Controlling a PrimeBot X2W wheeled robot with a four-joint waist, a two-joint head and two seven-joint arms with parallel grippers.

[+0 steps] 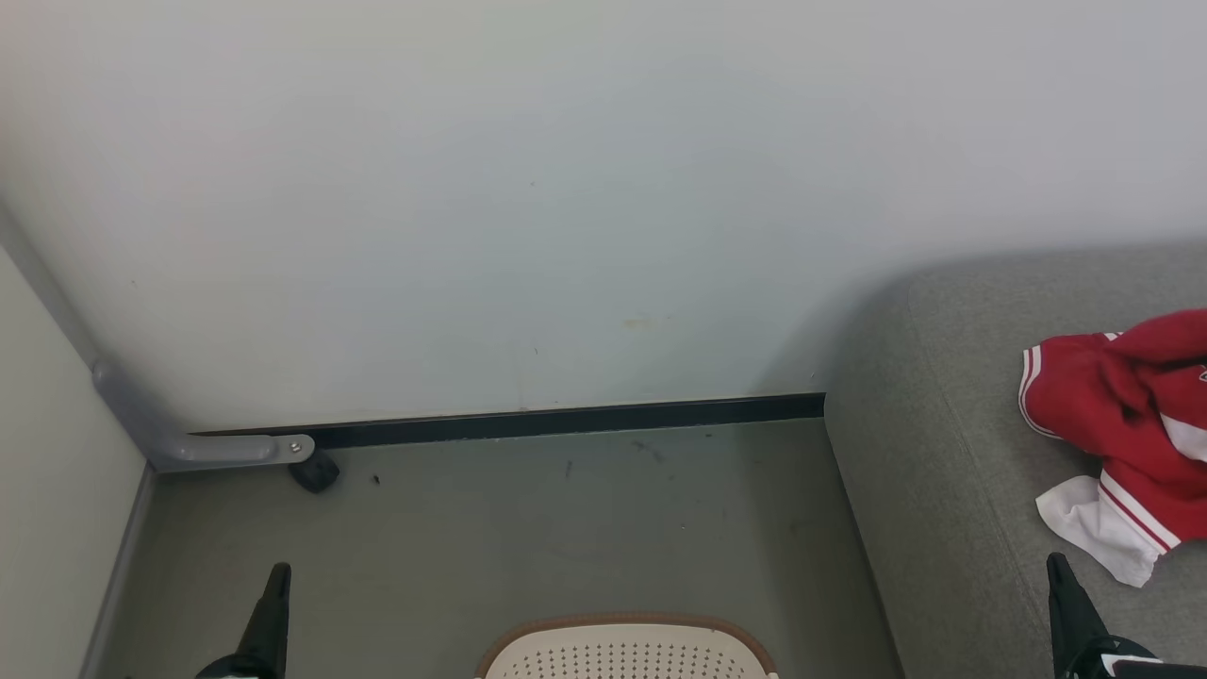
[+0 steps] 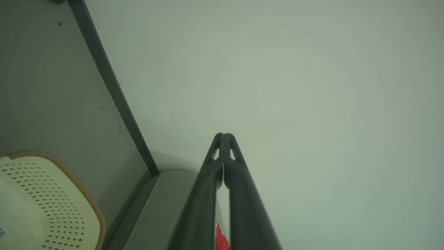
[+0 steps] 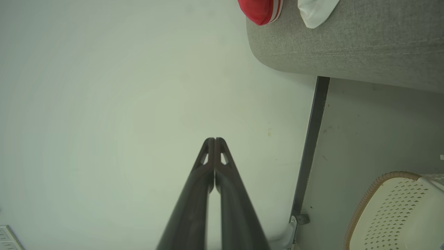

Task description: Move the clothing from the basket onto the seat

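Head view shows the basket (image 1: pixel 627 651) low between my left gripper (image 1: pixel 279 575) and right gripper (image 1: pixel 1058 566) — both pinched together, empty — and a red top (image 1: pixel 1122 405) on the seat (image 1: pixel 943 424), so I'd look down into the basket, its inside hidden here, before parting jaws.

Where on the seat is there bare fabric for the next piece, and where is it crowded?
Free: the strip of seat between its rounded left edge and the red and white garment, and the band behind the garment up to the wall. Crowded: the seat's right side, where the garment lies bunched.
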